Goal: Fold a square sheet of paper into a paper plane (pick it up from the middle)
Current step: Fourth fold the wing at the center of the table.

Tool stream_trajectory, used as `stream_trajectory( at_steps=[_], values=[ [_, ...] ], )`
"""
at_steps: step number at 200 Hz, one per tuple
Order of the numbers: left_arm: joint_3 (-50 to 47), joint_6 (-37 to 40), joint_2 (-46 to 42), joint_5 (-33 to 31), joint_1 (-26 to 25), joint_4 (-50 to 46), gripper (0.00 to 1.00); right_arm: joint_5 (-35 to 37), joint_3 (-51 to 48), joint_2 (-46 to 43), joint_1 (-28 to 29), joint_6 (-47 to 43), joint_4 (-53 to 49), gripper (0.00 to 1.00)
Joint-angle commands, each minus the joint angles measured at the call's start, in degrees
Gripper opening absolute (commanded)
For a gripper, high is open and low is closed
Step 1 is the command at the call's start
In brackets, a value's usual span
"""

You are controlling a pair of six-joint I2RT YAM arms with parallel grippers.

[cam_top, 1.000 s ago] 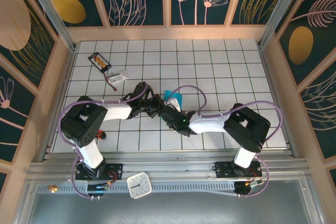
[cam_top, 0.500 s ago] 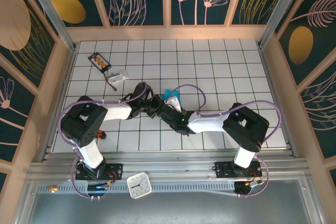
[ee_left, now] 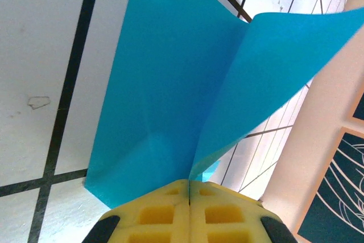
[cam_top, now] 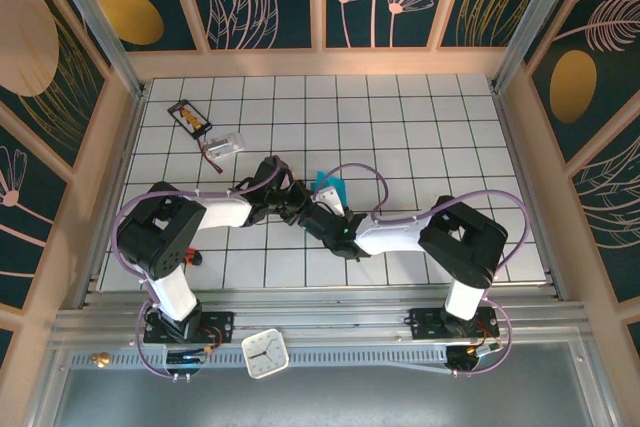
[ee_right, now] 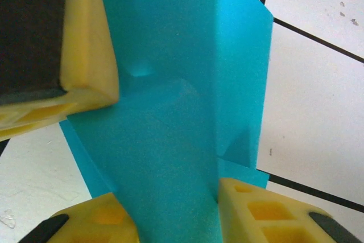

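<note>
The fold is under way but not finished. The thin teal-blue sheet of paper (ee_left: 170, 83) is carrying a centre crease, with 2 flaps rising from it, and it is not yet looking like a slim pointed dart. By my judgement the nose and wing folds are still waiting to be made.

The sheet is sitting near the middle of the white tiled table (cam_top: 440, 137), between the 2 arms, with a small corner showing from above (cam_top: 328, 185).

The left gripper (ee_left: 188, 185) is pinching the sheet at the crease, its yellow fingers pressed together. The right gripper (ee_right: 176, 197) is straddling the paper (ee_right: 182, 83) with its jaws standing apart, not clamping it.

Counting: 1 sheet, 2 grippers, 1 small black card with orange marks (cam_top: 190, 117) lying at the far left, 1 small pale object (cam_top: 226, 145) just beside it, too small to identify, and 1 white clock (cam_top: 265, 352) sitting at the near edge.
</note>
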Motion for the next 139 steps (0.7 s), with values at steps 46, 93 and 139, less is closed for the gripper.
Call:
stream_trajectory(
  at_steps=[46, 93, 139],
  values=[
    [1.19, -4.29, 1.24, 1.61, -0.51, -3.48, 0.00, 3.20, 1.40, 0.47, 0.46, 0.56, -0.82, 0.29],
    [1.01, -4.05, 0.98, 1.19, -0.46, -3.57, 0.00, 3.07, 0.36, -0.02, 0.36, 1.69, -0.11, 0.16],
    [1.04, -3.10, -0.32, 0.07, -0.46, -3.85, 0.03, 2.07, -2.56, -2.45, 0.03, 0.82, 3.16, 0.05]
  ],
)
